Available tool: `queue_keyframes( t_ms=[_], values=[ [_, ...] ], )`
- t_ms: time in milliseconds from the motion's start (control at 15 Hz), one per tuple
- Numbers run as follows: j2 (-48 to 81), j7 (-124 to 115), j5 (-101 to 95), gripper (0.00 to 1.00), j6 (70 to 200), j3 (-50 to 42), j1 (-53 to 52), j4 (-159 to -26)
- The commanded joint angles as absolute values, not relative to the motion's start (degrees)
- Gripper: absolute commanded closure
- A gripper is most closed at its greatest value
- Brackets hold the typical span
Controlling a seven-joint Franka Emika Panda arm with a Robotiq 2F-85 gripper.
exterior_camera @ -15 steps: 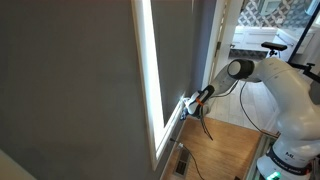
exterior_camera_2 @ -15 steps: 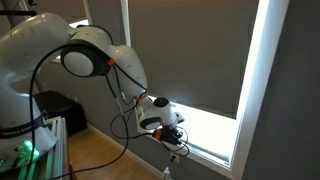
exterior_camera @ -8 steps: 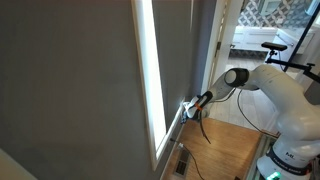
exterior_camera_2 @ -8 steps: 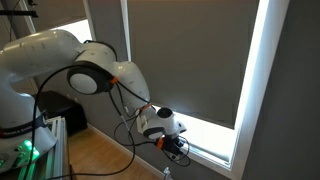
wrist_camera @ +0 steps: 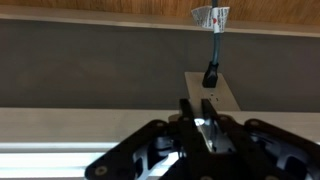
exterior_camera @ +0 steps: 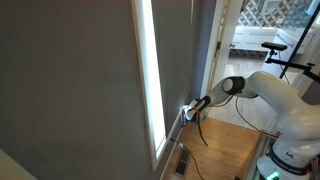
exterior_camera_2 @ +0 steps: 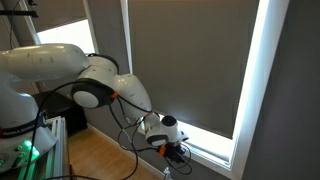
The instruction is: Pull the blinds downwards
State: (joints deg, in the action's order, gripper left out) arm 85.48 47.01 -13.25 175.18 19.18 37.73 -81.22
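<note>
The blinds [exterior_camera_2: 190,55] are a flat dark grey shade in a white window frame [exterior_camera_2: 250,90]. They also show edge-on beside the bright pane in an exterior view [exterior_camera: 190,50]. Their straight bottom edge hangs a little above the sill [exterior_camera_2: 215,152], with a bright strip of pane under it. My gripper [exterior_camera_2: 176,152] is low at the sill, just below that edge, and shows in both exterior views [exterior_camera: 186,112]. In the wrist view its fingers [wrist_camera: 200,112] are pressed together on something thin and bright. I cannot tell whether it is part of the blinds.
A wall outlet [wrist_camera: 212,85] with a black plug and cable sits just under the sill. The wooden floor [exterior_camera_2: 90,160] lies below. A broad grey wall panel [exterior_camera: 70,80] flanks the window. The robot base [exterior_camera_2: 30,150] stands beside it.
My gripper has moved steadily down along the window toward the sill, and the arm has bent lower. The fingers have stayed shut.
</note>
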Motion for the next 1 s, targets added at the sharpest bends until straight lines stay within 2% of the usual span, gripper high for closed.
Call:
queue_keyframes(
  t_ms=[0,467,600,733,933],
  values=[
    [85.48,46.74,-13.21,0.96,173.95,16.88,36.82,-81.07],
    [86.32,47.35,-13.44,0.96,173.46,16.52,36.42,-79.82],
    [86.24,48.13,-13.75,0.59,173.57,17.53,36.74,-79.95],
    [85.19,48.89,-13.89,0.49,174.40,17.80,36.84,-81.78],
    [85.18,49.96,-13.79,0.44,174.49,18.14,36.60,-81.79]
  ],
)
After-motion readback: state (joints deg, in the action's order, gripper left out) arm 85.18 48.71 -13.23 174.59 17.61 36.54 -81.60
